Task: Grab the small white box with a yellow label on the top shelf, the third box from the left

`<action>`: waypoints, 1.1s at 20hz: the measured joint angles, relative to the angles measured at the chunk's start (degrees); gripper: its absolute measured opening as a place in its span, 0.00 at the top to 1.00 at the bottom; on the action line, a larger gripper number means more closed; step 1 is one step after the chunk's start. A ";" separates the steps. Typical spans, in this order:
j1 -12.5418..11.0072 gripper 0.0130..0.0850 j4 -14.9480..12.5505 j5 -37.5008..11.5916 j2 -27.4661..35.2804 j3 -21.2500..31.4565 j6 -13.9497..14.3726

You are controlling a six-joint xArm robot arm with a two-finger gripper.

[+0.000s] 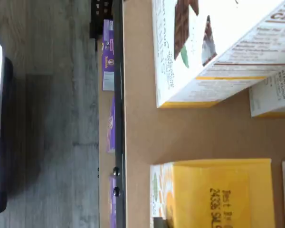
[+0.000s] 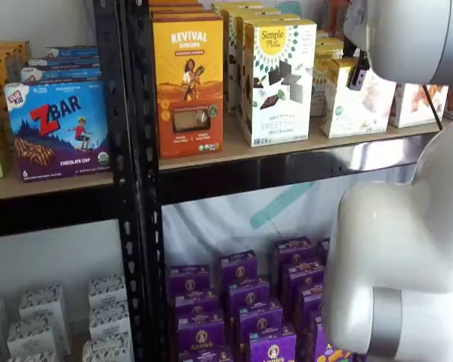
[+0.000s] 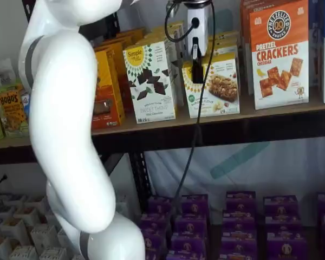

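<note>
The white-bodied gripper (image 3: 197, 67) hangs from above with its black fingers (image 3: 197, 62) down in front of the upper face of the short cream-white cardboard carton with a yellow label patch (image 3: 212, 86); the fingers read as one dark bar seen side-on, so I cannot tell whether they stand apart or closed, nor whether they touch the carton. That small white box sits at the front edge of the pale tan wooden top shelf (image 3: 227, 122), between the taller white box printed with dark chocolate squares (image 3: 150, 81) and the orange pretzel cracker box (image 3: 279, 54). In the other shelf view it shows partly behind the arm (image 2: 355, 98). It looks light and stiff but crushable, with a smooth printed skin. Its broad front and back faces near the top seem the best hold, squeezed gently.
</note>
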 joint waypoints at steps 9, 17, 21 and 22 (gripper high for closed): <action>-0.13 0.72 0.40 1.47 1.13 -1.54 0.12; -0.38 0.72 -1.20 7.39 -0.34 -2.88 0.37; -0.63 0.72 -1.93 9.71 -3.37 -0.93 0.25; -0.53 0.72 -2.46 10.62 -4.34 -0.25 0.27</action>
